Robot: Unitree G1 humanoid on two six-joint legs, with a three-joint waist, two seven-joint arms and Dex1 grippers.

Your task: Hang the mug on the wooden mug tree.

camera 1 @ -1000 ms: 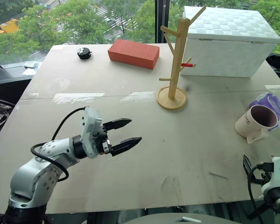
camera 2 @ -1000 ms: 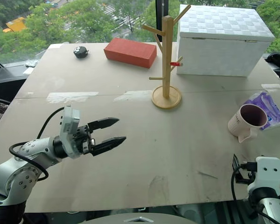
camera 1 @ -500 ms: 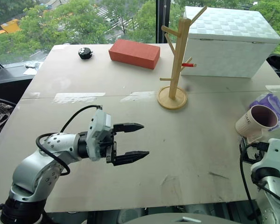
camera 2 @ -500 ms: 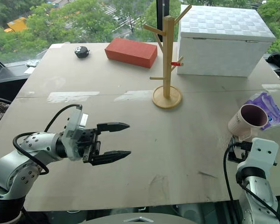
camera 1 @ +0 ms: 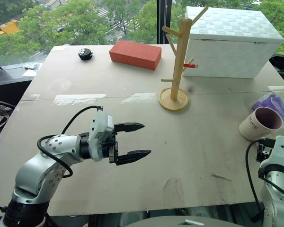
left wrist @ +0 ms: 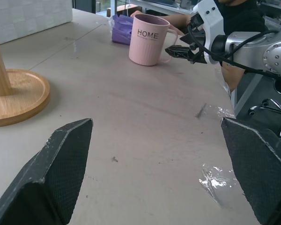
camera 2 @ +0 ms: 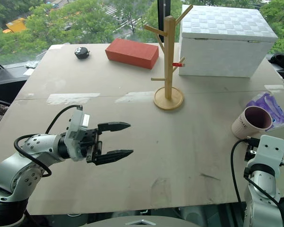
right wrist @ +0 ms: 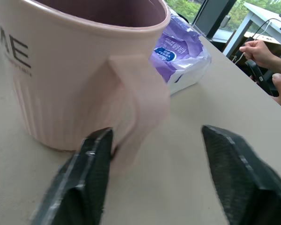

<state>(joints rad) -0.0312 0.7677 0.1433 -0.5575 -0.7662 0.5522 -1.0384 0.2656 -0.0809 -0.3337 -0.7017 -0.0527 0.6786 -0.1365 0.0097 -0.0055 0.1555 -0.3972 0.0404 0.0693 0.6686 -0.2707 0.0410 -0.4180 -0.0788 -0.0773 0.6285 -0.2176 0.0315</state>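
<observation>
The mug [camera 1: 261, 123] stands upright near the right edge of the table [camera 1: 132, 118], just in front of a purple packet [camera 1: 274, 105], with its handle turned toward the robot; the wooden mug tree [camera 1: 176, 61] stands well apart from it, farther back near the table's middle, beside a white box [camera 1: 232, 42]. The step in hand looks like the grasp of the handle. In the right wrist view the right pincer [right wrist: 154, 173] is released, its fingers spread either side of the mug's handle [right wrist: 138, 108], one fingertip [right wrist: 91, 164] close against the handle's side and the mug wall, the other well clear on the far side; nothing is gripped yet. To do this well, the pincer should be centred so the handle sits squarely between both fingers before they close, since the near finger may otherwise nudge the mug and twist it. Closing low on the handle loop, near the mug body, would likely give a firmer hold and leave the loop's opening free for a peg. The left pincer [camera 1: 137, 140] hovers over the table's left-centre, released and holding nothing, well clear of the tree. A red brick-like block [camera 1: 135, 54] and a small black object [camera 1: 85, 54] lie at the far side, out of the way.
</observation>
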